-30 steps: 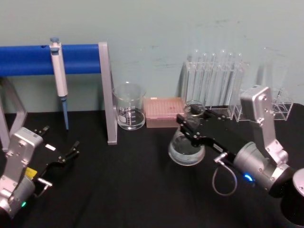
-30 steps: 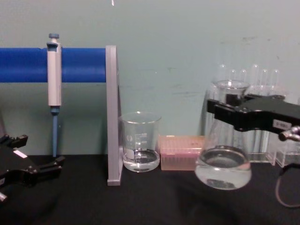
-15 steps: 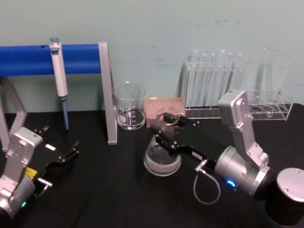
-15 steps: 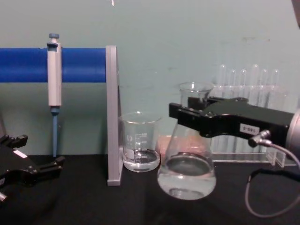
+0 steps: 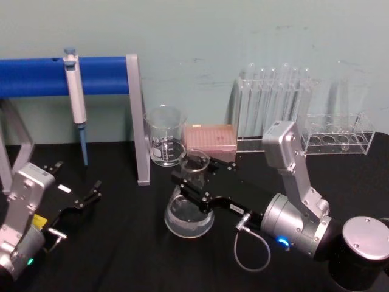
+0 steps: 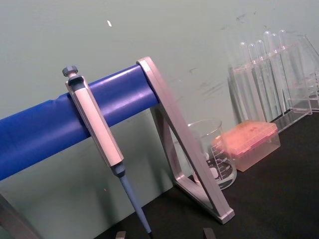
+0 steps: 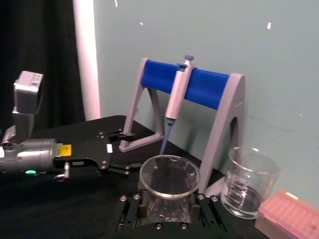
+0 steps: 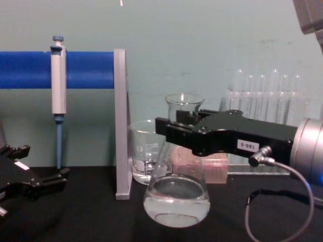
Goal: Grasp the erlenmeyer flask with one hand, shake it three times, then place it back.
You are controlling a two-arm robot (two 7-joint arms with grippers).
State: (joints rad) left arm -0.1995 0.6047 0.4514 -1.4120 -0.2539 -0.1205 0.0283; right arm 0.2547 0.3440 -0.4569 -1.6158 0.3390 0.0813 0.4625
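— Where is the erlenmeyer flask (image 8: 176, 199) now?
— In the right gripper (image 8: 174, 132). Its black jaws are clamped on the neck just under the flared rim. The flask is upright, with clear liquid pooled in its wide base.
— Has it shifted?
— Yes, leftward. A second ago it hung in front of the test-tube rack (image 5: 276, 100), and half a second ago in front of the pink box (image 5: 209, 139). Now it is nearer the robot than the beaker (image 5: 165, 145), partly overlapping it in the chest view, close to the grey stand post (image 5: 137, 118).
— Is it on the table (image 5: 121, 243)?
— No, the base is clear of it.
— And the other arm?
— The left gripper (image 5: 79, 175) lies low at the left with fingers spread, unchanged.
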